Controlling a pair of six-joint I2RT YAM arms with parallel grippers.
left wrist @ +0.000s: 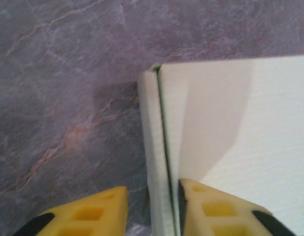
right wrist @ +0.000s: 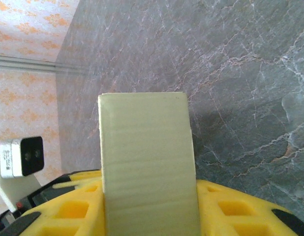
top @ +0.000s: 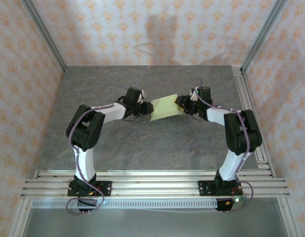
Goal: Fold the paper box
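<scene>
Looks like side-flap step on paper box [top: 166, 108]; right gripper [right wrist: 149, 182] clamped on box end; left gripper [left wrist: 154, 187] parted astride flap edge [left wrist: 153, 142]; next: squeeze flap flat, squarely.

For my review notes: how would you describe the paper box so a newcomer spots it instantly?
On the grey marbled table, look toward the middle, where the left gripper and right gripper face each other. The paper box sits between them: a small flat rectangle whose pale green sets it apart from the black-and-white arms.
</scene>
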